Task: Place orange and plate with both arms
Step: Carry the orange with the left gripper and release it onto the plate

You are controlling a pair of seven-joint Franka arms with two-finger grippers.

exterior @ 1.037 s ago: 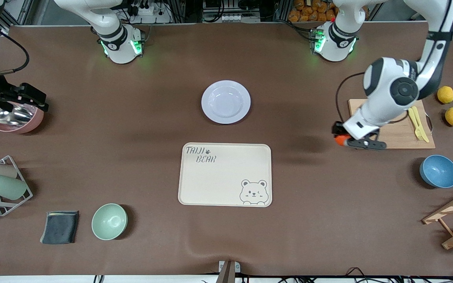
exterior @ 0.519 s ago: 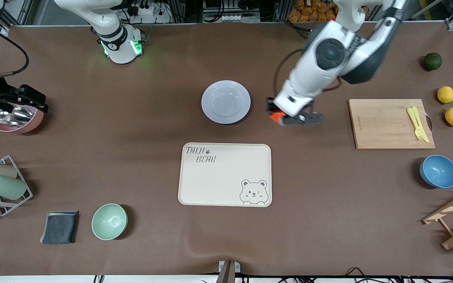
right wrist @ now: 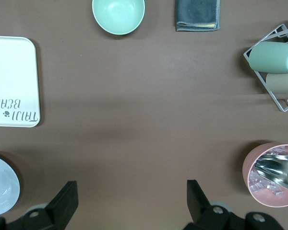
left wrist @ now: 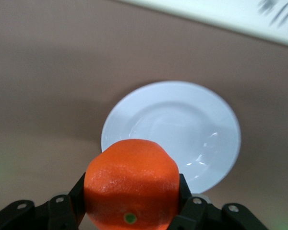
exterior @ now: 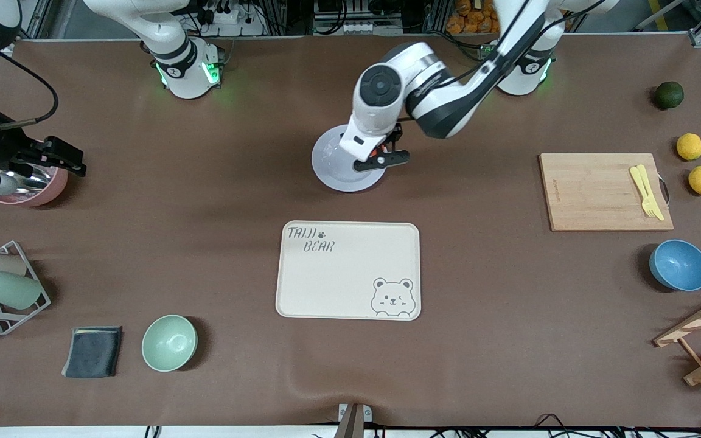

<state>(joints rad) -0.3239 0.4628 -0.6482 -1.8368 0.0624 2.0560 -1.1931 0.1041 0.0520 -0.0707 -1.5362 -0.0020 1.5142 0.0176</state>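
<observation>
orange: small red-orange fruit (left wrist: 131, 184), pinched between the left gripper's fingers (left wrist: 188, 201), carried in the air over the plate's rim away from the left arm's end of the table; only a sliver of it showed in the front view (exterior: 380, 159)
left gripper: (exterior: 381, 159) clamped on the orange from both sides, high over the plate; grip sat across the fruit's middle, probably so it would not roll out on the way
plate: pale lavender-white, glossy (exterior: 333, 172), flat on the table, farther from the front camera than the tray; in the left wrist view (left wrist: 182, 129) its well showed bare, orange not yet in it
why held so: judged the orange was being lined up for a drop into the plate's well; not yet centred, so release looked premature
right gripper: (right wrist: 130, 203) fingers spread wide, gripping nothing, over bare table beside the pink bowl (exterior: 25, 188) at the right arm's end; arm waiting
tray: cream, bear drawing (exterior: 348, 269), nothing on it, nearer the front camera than the plate; likely the later target
change vs earlier: one second earlier the left gripper held the orange at the cutting board (exterior: 606, 191); half a second earlier it was over bare table between board and plate; now over the plate. Right arm shifted slightly; plate and tray unmoved.
</observation>
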